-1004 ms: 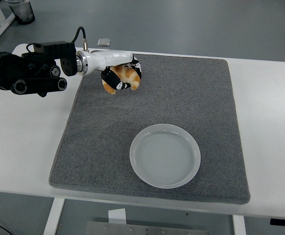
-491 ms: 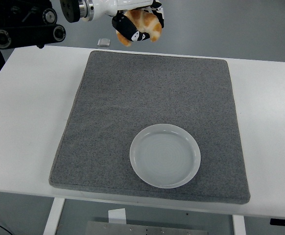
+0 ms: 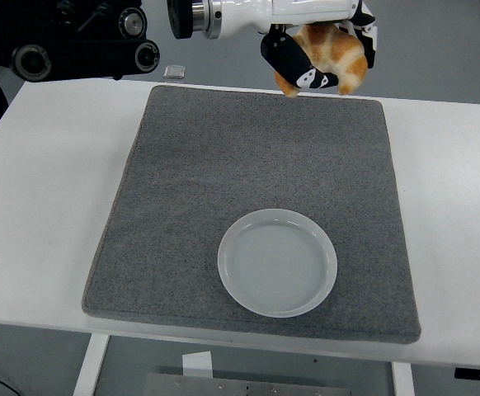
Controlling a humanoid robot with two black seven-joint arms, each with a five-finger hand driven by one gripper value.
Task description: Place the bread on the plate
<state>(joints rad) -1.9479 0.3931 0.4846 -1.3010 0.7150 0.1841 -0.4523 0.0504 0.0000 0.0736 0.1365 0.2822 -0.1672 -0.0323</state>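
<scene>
My left hand (image 3: 322,54) is shut on the bread (image 3: 332,56), a golden-brown croissant. The hand holds it high in the air, over the far edge of the grey mat (image 3: 256,198), right of the mat's middle. The white round plate (image 3: 278,262) sits empty on the mat's near part, well below and slightly left of the hand. The left arm (image 3: 83,41) reaches in from the upper left. The right arm is out of view.
The grey mat lies on the white table (image 3: 42,198). A small silvery object (image 3: 174,71) lies past the table's far edge, just beyond the mat's far left corner.
My left hand has lifted the bread off the mat's far left part, then carried it up and to the right. The plate has not moved.
</scene>
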